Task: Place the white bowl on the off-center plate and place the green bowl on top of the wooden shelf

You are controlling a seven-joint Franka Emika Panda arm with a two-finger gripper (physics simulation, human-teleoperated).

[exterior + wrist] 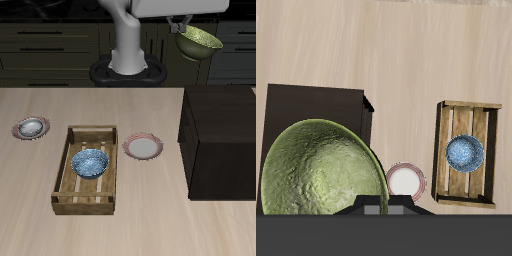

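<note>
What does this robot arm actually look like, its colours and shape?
The arm is a thick, rounded, glossy white column rising from a dark round base. Its upper section is pale grey-white with a smooth shell. The gripper at its end is a small grey piece. No cables or markings show; the jaws are too small to describe.

A mottled yellow-green bowl [200, 41] hangs tilted in the air, above and behind the dark wooden shelf [222, 140]. The white bowl [31, 127] sits on the off-center plate [17, 131], at the shelf's nine o'clock, well apart.
</note>
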